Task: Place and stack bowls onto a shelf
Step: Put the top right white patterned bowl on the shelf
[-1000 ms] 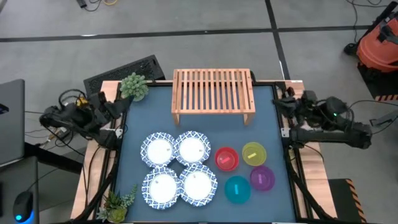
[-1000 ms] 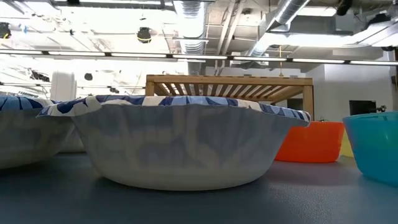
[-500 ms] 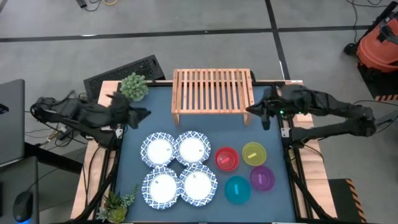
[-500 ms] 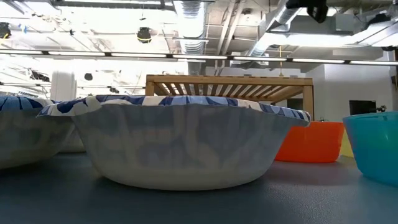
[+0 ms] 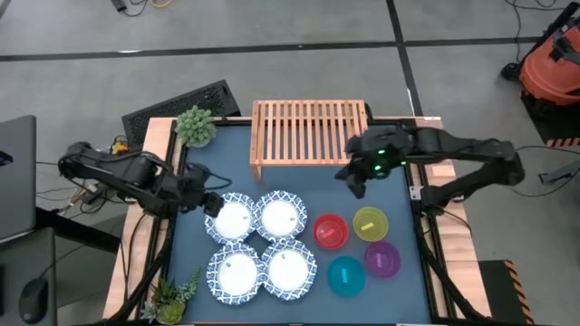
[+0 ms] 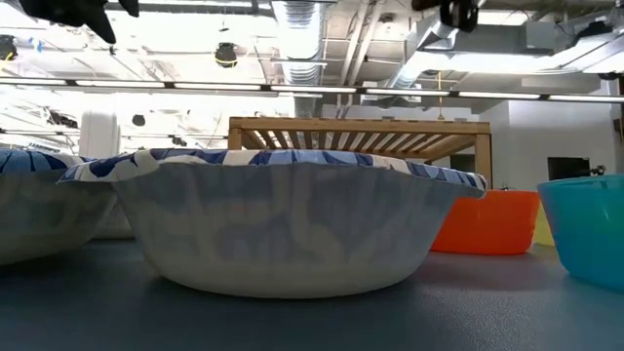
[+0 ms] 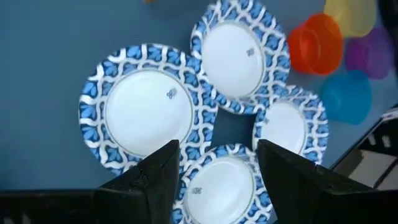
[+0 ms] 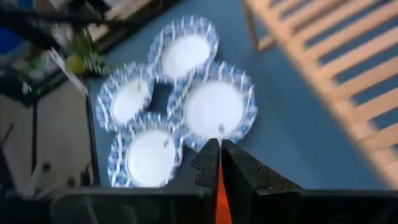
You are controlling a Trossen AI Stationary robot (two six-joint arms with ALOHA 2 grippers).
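Observation:
Four white bowls with blue rims sit in a square on the blue tabletop: far-left (image 5: 229, 217), far-right (image 5: 279, 215), near-left (image 5: 237, 272), near-right (image 5: 288, 268). To their right stand the red (image 5: 331, 230), yellow (image 5: 369, 223), purple (image 5: 381, 259) and teal (image 5: 345, 274) bowls. The light-wood shelf (image 5: 311, 131) stands on its legs at the far edge. My left gripper (image 5: 204, 197) (image 7: 217, 180) hovers open at the far-left bowl's left rim (image 7: 146, 115). My right gripper (image 5: 349, 177) (image 8: 219, 155) is shut, in the air by the shelf's right leg, above the red bowl's far side.
A small green plant (image 5: 194, 125) stands at the table's far-left corner and another (image 5: 170, 294) at the near-left corner. A dark keyboard (image 5: 181, 104) lies beyond the far-left edge. Bare tabletop lies between the shelf and the bowls.
Both arms have swung in from the table's side edges. My left gripper has moved right and toward the near edge, to the far-left white bowl. My right gripper has moved left, past the shelf's right leg, over the tabletop. No bowl has moved.

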